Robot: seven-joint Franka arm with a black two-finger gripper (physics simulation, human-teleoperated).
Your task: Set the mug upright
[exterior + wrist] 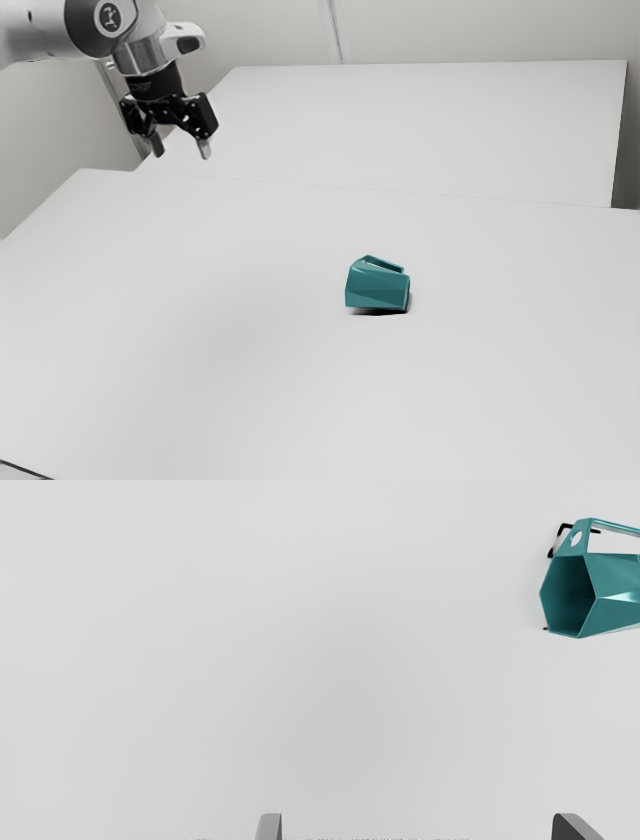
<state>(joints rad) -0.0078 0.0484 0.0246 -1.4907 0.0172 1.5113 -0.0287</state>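
The back end of the mug [617,575] and part of its handle [586,535] are cut off by the wrist view's edge. So are the fingers [270,827], past their tips. The arm [40,30] runs off the exterior view's left, and the table [200,400] gets cut off too. A thin dark line [25,469] leaves the corner; I can't tell what it is.

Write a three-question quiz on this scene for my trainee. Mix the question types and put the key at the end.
1. True or false: the mug is standing upright on the table.
2. Fill in the blank: the fingers are ____, with nothing between them.
3. Which part of the mug can be seen in the wrist view?
A) the underside of its base
B) its hollow mouth

Key: 1 false; 2 open; 3 B
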